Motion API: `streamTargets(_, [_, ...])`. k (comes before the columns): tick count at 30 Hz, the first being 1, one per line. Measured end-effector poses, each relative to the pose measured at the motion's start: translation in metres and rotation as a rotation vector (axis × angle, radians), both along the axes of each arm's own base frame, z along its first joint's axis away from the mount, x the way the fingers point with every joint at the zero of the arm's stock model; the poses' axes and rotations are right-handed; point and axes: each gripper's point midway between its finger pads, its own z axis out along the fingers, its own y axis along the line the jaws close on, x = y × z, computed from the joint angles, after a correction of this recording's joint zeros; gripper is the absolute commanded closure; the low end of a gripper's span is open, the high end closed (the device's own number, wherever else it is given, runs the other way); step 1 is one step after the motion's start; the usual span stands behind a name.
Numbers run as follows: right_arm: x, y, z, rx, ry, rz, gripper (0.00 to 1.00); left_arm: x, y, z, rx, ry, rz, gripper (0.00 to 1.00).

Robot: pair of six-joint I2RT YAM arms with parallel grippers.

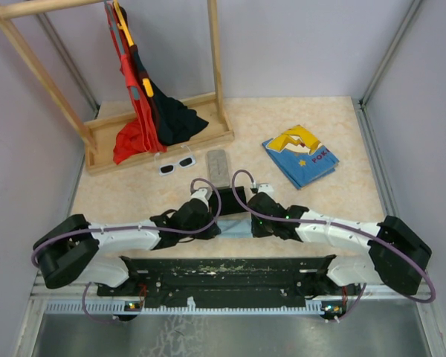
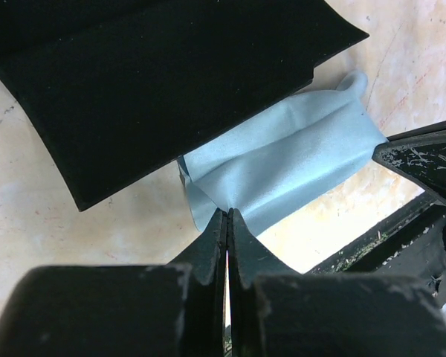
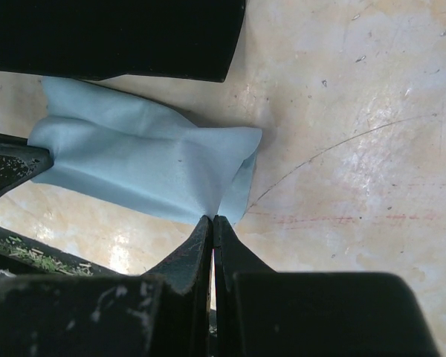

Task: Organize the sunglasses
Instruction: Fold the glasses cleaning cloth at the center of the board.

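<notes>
Just below the middle of the top view, the light-blue cloth (image 2: 282, 165) is pinched at opposite edges by the closed left gripper (image 2: 227, 217) and right gripper (image 3: 213, 221). Further up and left, the white sunglasses (image 1: 175, 165) are laid beside the grey case (image 1: 218, 167).

Sunglasses (image 1: 175, 165): white frame, dark lenses. Cloth (image 2: 282, 163): plain light blue. Grey case (image 1: 218, 168); black case (image 1: 233, 201). Table (image 1: 334, 201): cream, mottled beige. Book (image 1: 300, 156): blue, yellow figure. Rack (image 1: 216, 59): pale wood. Red garment (image 1: 130, 141); black garment (image 1: 177, 119). Left arm (image 1: 126, 238), right arm (image 1: 334, 232): white, black joints. Left gripper (image 2: 227, 216), right gripper (image 3: 212, 222): black.
</notes>
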Motion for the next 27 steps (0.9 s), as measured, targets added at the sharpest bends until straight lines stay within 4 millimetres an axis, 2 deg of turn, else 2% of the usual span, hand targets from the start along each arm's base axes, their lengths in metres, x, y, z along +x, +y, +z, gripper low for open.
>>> streamTargets(2, [0.0,0.0,-0.001,-0.005,0.003,0.0,1.0,0.0,-0.001,-0.002,0.002,0.002,-0.002,0.99])
streamTargets(9, [0.0,-0.001,-0.005,-0.016,0.006,-0.003,1.0,0.001,-0.001,-0.004,0.003,0.003,-0.002,0.9])
streamTargets(19, [0.001,-0.001,-0.013,-0.036,0.015,-0.004,0.85,0.002,-0.001,-0.007,0.012,0.001,0.004,0.79])
streamTargets(27, [0.004,-0.003,-0.011,-0.04,-0.001,-0.013,0.73,0.005,0.001,-0.006,0.016,-0.014,0.016,0.59])
